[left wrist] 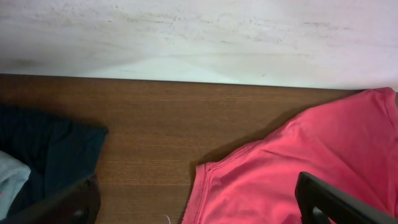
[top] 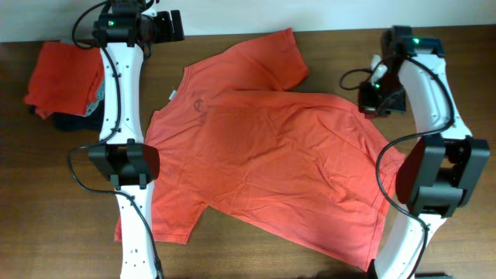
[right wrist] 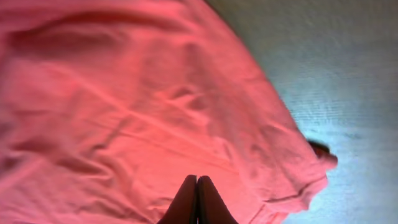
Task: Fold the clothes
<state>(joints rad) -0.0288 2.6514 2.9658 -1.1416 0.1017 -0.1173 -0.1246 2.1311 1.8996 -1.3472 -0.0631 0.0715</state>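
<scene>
Shirt [top: 271,147] lies spread on the worktop [top: 46,178]; it's light, soft and floppy, so pinch a hem corner or sleeve edge. Your left gripper [left wrist: 198,202] is apart near its far edge. Your right gripper [right wrist: 197,199] is together in the air above the shirt, pinch unclear.

A: From where does the overhead camera look?

B: From straight above, far enough to hold much of the table [top: 46,194] and the spread T-shirt [top: 271,155].

A: And the two wrist cameras?

B: The left one sits low over the table's far edge and faces the wall [left wrist: 199,37]. The right one looks down at the T-shirt from very near. All three views share this T-shirt.
</scene>
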